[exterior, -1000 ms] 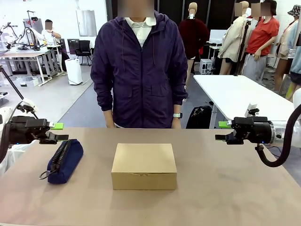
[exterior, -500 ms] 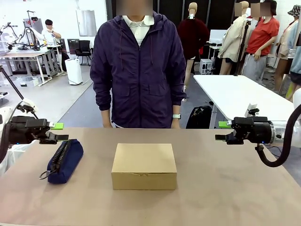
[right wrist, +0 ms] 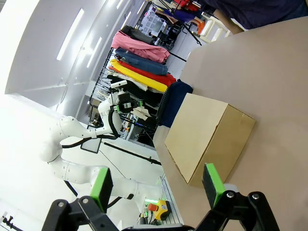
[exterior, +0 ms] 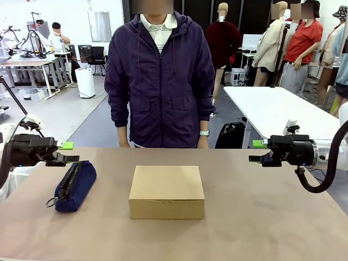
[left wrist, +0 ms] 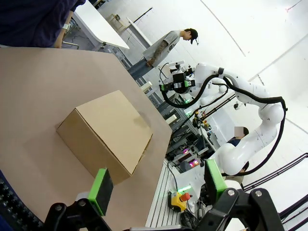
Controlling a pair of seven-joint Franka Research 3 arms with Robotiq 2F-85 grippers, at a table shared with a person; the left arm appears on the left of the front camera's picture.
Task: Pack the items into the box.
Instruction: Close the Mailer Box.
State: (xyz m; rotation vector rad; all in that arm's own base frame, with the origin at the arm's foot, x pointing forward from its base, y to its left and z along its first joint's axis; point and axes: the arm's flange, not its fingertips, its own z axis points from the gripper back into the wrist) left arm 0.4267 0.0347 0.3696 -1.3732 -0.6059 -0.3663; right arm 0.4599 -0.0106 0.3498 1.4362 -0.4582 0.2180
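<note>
box of tan cardboard sits at the middle of the desk, lid flap down and shut, so nothing inside it can be seen; it probably has to be opened before packing starts. to its left, well apart, lies a navy zip pouch, also closed, contents hidden. the left tool hovers well above the desk, fingers spread wide and holding nothing. the right tool hangs over the desk's right side, likewise wide and bare. a person stands at the far edge, arms down.
</note>
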